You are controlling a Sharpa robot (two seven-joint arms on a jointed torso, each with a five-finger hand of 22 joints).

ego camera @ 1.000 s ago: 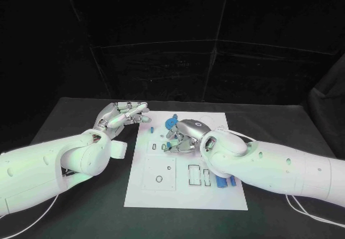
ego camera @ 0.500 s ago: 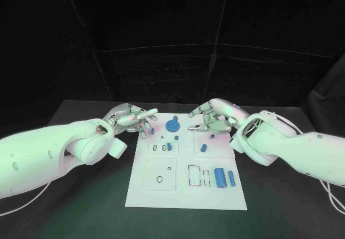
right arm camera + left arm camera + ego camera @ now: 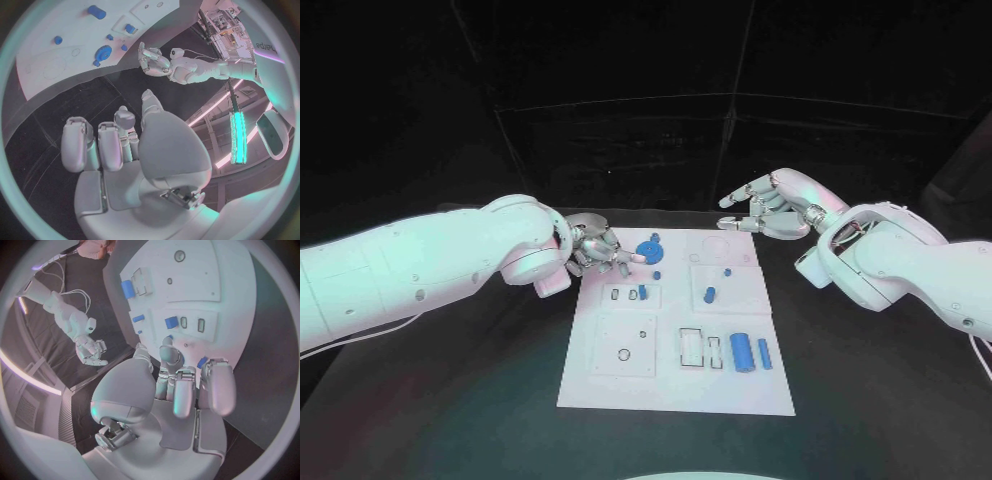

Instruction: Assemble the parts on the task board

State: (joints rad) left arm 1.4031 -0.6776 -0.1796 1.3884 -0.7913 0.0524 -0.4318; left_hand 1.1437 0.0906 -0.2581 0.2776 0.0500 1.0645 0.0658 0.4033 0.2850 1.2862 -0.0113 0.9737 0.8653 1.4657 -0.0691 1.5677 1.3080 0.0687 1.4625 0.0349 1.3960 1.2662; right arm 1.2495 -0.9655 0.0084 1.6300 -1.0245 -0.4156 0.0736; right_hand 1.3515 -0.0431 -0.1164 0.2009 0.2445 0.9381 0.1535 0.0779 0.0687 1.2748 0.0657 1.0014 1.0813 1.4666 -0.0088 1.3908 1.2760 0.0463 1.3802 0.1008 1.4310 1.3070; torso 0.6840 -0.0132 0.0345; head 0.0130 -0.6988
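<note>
The white task board (image 3: 678, 385) lies in the middle of the table. A round blue part (image 3: 649, 248) stands near its far edge, and two long blue parts (image 3: 741, 353) lie at its near right. My left hand (image 3: 596, 250) hovers over the board's far left corner beside the round part, fingers curled in. In the left wrist view a small blue part (image 3: 202, 362) shows between the fingers (image 3: 215, 385); whether it is held I cannot tell. My right hand (image 3: 769, 213) hangs past the board's far right corner, fingers curled, holding nothing (image 3: 119, 145).
Small blue parts sit in slots mid-board (image 3: 642, 292) and on the right panel (image 3: 710, 294). Black table (image 3: 459, 400) surrounds the board, with a dark curtain behind it. My two white arms flank the board's far half.
My right hand has lifted off the small blue part in the mid-board slot and drawn back to the far right, off the board. My left hand has moved right onto the board's far left corner. The camera shifted slightly.
</note>
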